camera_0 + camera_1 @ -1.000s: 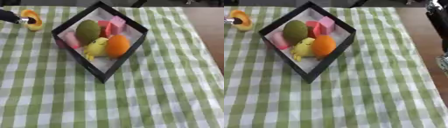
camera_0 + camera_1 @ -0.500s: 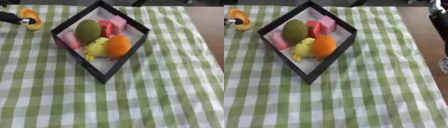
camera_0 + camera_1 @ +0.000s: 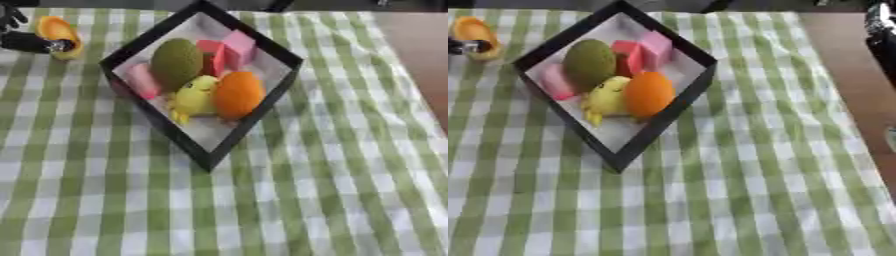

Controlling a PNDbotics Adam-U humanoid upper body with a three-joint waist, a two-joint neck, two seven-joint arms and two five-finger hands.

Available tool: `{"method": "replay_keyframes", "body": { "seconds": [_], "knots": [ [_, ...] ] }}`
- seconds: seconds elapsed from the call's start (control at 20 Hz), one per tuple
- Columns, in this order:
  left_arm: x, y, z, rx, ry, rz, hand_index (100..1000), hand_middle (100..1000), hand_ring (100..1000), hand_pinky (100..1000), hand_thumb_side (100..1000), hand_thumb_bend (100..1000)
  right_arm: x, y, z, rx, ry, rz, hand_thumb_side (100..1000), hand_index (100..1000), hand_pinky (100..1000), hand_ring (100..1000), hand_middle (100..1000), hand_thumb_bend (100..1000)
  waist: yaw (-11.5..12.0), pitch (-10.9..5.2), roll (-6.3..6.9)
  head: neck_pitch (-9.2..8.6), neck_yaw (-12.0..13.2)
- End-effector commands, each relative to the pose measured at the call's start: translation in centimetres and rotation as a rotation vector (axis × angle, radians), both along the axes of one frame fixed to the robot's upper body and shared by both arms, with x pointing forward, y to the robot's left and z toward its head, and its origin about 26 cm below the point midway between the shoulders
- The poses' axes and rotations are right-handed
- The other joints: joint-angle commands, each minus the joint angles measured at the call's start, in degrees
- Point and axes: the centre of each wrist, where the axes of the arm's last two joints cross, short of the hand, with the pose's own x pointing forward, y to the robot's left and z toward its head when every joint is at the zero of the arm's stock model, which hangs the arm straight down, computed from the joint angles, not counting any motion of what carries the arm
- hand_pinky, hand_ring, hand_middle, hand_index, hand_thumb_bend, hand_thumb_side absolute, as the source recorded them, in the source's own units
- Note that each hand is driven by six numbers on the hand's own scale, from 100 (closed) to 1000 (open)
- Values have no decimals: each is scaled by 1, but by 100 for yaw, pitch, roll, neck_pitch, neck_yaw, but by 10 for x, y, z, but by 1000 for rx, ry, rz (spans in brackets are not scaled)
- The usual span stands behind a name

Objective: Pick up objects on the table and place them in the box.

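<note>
Our left hand (image 3: 24, 41) sits upper left of the frame, fingers clamped on the orange piece (image 3: 58, 33), which lies on the bench left of the box (image 3: 249, 129). The box, centre, already holds several fruits and blocks. We judge the piece light, smooth, maybe slippery; grip across its middle. Right hand: at the right edge of the frame.
</note>
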Motion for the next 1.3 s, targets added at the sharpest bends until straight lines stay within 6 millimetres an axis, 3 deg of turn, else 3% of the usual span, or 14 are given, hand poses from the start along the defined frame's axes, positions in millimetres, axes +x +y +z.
{"method": "replay_keyframes", "body": {
  "seconds": [0.05,0.3,0.6,0.85,1.15,1.2,1.25,1.3],
  "knots": [
    [-2,2,14,11,2,-5,790,714,790,800,532,600,-3,1,8,-23,-26,0,596,810,815,775,761,100,5,-26,-46,-36,21],
    [-1,-4,13,-12,3,-40,751,671,756,784,464,398,-2,2,8,-23,-23,5,598,810,815,776,761,100,-9,-30,-47,-20,50],
    [-1,-9,13,-40,-21,-90,671,586,715,756,353,249,-3,2,8,-23,-18,2,598,811,815,776,762,100,-29,-71,-49,20,52],
    [-6,-18,30,-32,-96,-145,624,559,702,748,345,219,-3,1,7,-27,-8,5,594,811,815,776,762,100,1,-207,-36,140,-71],
    [-19,-32,56,58,-176,-243,603,559,695,742,343,220,-4,-1,7,-34,0,12,583,811,816,776,763,100,49,-490,-15,275,-281],
    [-22,-35,59,72,-183,-260,604,560,695,743,414,260,-4,-2,8,-35,1,13,616,811,816,777,763,100,55,-527,-11,284,-301],
    [-25,-39,63,91,-195,-286,604,559,695,743,342,223,-4,-2,8,-37,1,15,580,811,816,777,763,100,63,-578,-6,291,-318],
    [-28,-43,66,108,-206,-312,604,559,695,743,341,224,-4,-2,8,-38,2,17,578,811,816,777,763,100,70,-617,-2,299,-331]
  ]
}}
